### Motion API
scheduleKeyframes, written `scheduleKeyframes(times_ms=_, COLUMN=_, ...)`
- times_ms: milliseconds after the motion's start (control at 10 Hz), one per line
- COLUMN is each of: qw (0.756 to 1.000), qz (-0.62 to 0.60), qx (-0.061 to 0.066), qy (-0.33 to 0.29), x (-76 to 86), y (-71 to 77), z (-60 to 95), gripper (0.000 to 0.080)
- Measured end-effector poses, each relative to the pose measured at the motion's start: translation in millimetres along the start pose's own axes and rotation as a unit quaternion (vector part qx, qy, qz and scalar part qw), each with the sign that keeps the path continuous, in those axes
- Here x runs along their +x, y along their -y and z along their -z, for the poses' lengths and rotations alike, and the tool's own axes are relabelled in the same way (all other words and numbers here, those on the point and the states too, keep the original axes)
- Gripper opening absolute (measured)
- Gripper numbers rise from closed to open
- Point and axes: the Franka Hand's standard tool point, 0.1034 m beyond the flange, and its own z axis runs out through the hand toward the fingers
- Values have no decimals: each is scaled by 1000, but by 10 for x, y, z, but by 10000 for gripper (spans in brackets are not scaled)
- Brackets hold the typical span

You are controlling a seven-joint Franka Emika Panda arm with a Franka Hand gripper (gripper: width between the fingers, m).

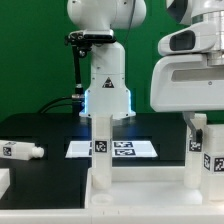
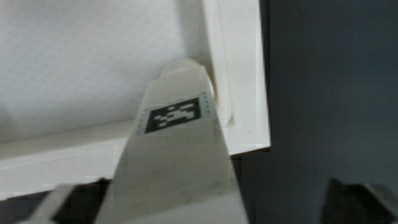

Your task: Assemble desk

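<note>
The desk's white rimmed tabletop (image 1: 140, 195) lies at the front of the exterior view with a white square leg (image 1: 100, 140) standing upright at its left corner. A second tagged leg (image 1: 198, 150) stands at the right corner, directly under my gripper (image 1: 197, 118). In the wrist view this leg (image 2: 175, 150) rises between my dark fingers (image 2: 71, 200) against the tabletop's corner rim (image 2: 240, 90). My gripper (image 2: 214, 198) straddles the leg: one finger is against it, the other stands apart, so the jaws are open. A third leg (image 1: 22, 151) lies loose on the black table at the exterior view's left.
The marker board (image 1: 125, 148) lies flat behind the tabletop, in front of the robot base (image 1: 105, 90). Another white part (image 1: 5, 185) sits at the lower left edge of the exterior view. A green wall closes the back.
</note>
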Motion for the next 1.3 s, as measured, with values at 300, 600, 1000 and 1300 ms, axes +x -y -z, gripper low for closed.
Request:
scheduleKeyframes(times_ms=300, qw=998, qz=-69, qx=-3, qy=1, x=9, y=-58, z=-12, gripper=292)
scheduleKeyframes(times_ms=600, qw=958, qz=-287, qx=-10, qy=7, x=21, y=-83, z=-23, gripper=291)
scheduleKeyframes(times_ms=1000, qw=812, qz=-582, qx=10, qy=43, x=-8, y=-93, z=-26, gripper=290)
scheduleKeyframes(times_ms=1300, qw=844, qz=-535, qx=9, qy=41, x=-14, y=-109, z=-29, gripper=512)
